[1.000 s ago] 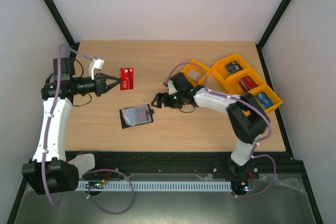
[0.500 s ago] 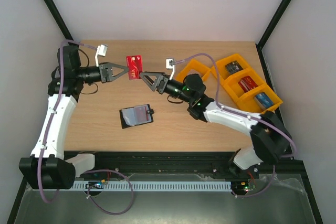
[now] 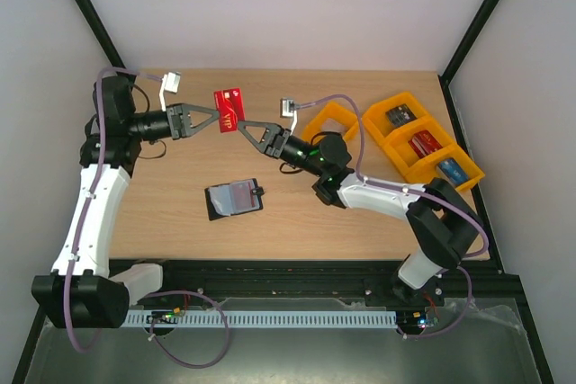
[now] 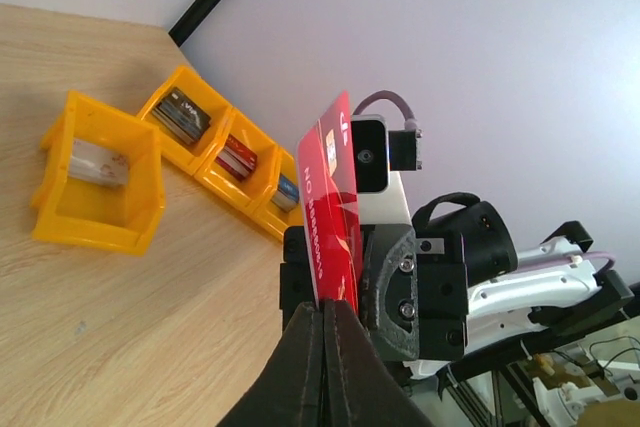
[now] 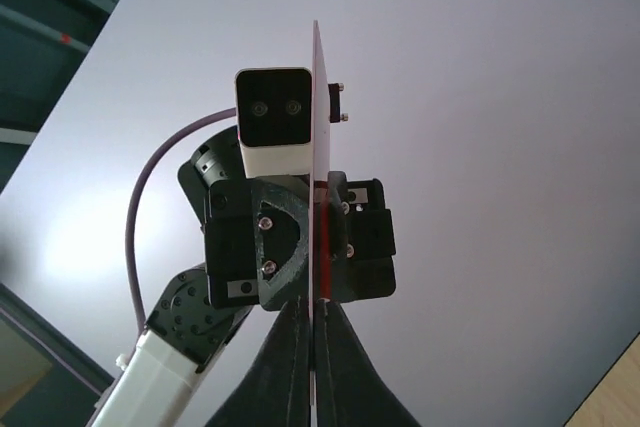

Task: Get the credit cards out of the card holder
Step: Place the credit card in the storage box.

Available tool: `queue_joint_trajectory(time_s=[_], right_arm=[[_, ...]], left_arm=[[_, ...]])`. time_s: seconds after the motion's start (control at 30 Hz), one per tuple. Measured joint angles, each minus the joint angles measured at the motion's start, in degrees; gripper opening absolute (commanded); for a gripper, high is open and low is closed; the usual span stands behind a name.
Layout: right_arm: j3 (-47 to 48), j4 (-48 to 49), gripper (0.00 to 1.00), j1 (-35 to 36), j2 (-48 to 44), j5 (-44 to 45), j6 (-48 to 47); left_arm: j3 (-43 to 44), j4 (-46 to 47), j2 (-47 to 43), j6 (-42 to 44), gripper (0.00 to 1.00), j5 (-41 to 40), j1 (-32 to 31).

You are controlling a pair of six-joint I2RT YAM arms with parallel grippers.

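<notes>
One of the credit cards, a red card [image 3: 229, 107] with pale print, hangs in the air over the back of the table. My left gripper [image 3: 219, 118] is shut on its left edge. My right gripper [image 3: 241, 125] is shut on its opposite edge, so both hold it. In the left wrist view the red card [image 4: 332, 197] rises from my left gripper [image 4: 328, 305]. In the right wrist view the card [image 5: 320, 127] is edge-on in my right gripper [image 5: 320, 307]. The card holder [image 3: 234, 198] lies open on the table, pale pockets up, apart from both grippers.
Orange trays stand at the back right: one [image 3: 337, 123] near my right arm and a row [image 3: 423, 137] holding other cards. In the left wrist view the trays [image 4: 95, 187] sit beyond the card. Black frame posts rise at the table's back corners.
My right arm left the card holder, swung up to the red card and shut on it. My left arm lifted the card up and to the right.
</notes>
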Motion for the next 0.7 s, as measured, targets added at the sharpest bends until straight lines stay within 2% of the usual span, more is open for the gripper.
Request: queue_joint_trajectory(time_s=[0.1, 0.17, 0.23, 0.4, 0.47, 0.63, 0.7], right_arm=[[0.1, -1.9, 0.02, -1.5, -0.4, -1.4, 0.3], [0.6, -8.7, 0.02, -4.0, -2.3, -2.6, -1.7], [4.3, -24.2, 0.02, -9.4, -5.1, -3.6, -6.7], [21.8, -63.1, 0.02, -32.2, -6.4, -7.9, -26.3], [26.5, -75.8, 0.02, -40.4, -6.3, -7.5, -34.0], [28.7, -97.0, 0.02, -53.8, -5.9, -1.0, -45.8], [28.8, -101.9, 0.02, -56.7, -5.4, 1.9, -48.4]], left_arm=[[-0.4, 0.0, -0.5, 0.7, 0.95, -0.4, 0.0], [-0.9, -1.0, -0.6, 1.8, 0.99, -2.1, -0.1], [-1.6, -2.9, -0.6, 4.6, 1.0, -5.3, -0.1], [-5.3, -6.8, -0.2, 14.4, 1.0, -17.1, -0.1], [-6.8, -7.6, 0.4, 17.7, 1.0, -20.1, -0.1], [-7.8, -10.7, 1.4, 25.2, 0.99, -23.1, -0.7], [-7.6, -11.9, 1.4, 28.2, 1.0, -24.9, -2.8]])
